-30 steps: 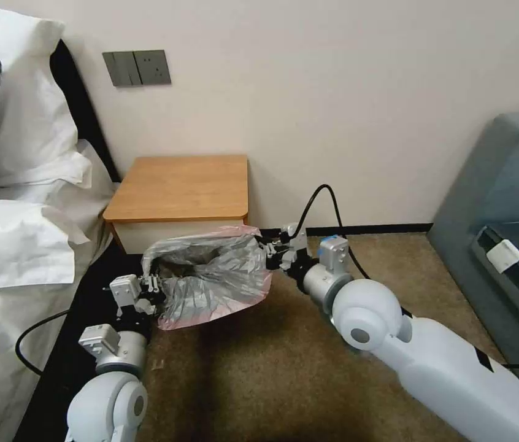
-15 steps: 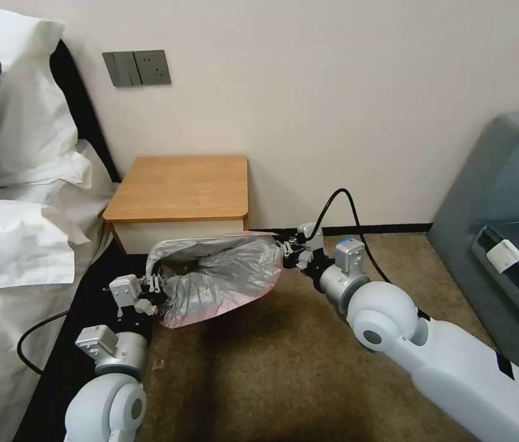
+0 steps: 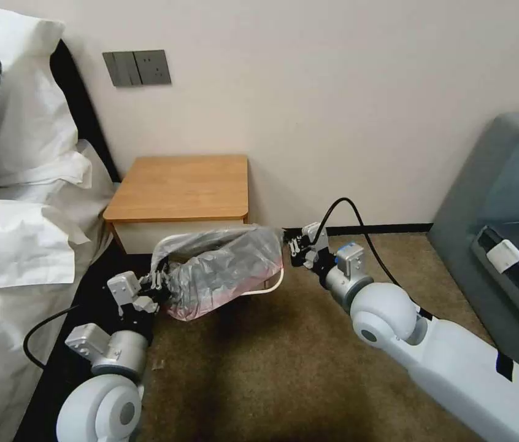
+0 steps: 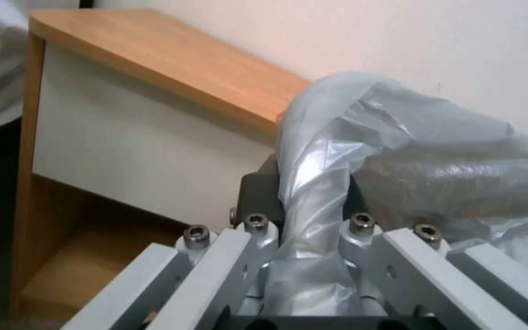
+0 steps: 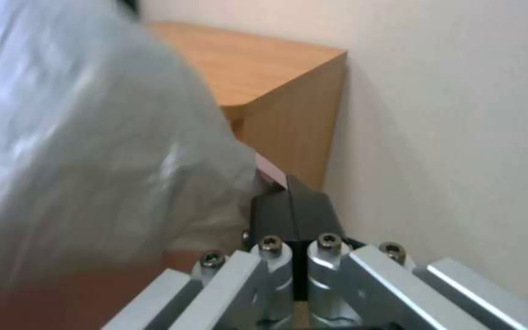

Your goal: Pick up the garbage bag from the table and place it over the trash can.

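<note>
Grey garbage bag [image 3: 222, 270] clamped by left claw [image 3: 160, 283]; no readable writing.

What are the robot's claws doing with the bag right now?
Left claw and right claw shut on garbage bag, stretched over trash can. Nothing in the way.

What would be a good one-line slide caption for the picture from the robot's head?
Both grippers, left and right, stretch the garbage bag over the trash can beside the table.

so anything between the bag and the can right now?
Nothing visible. The bag hangs right over the can, whose white rim peeks out under its right side. Left pincer and right pincer hold opposite edges, stretching it open.
</note>
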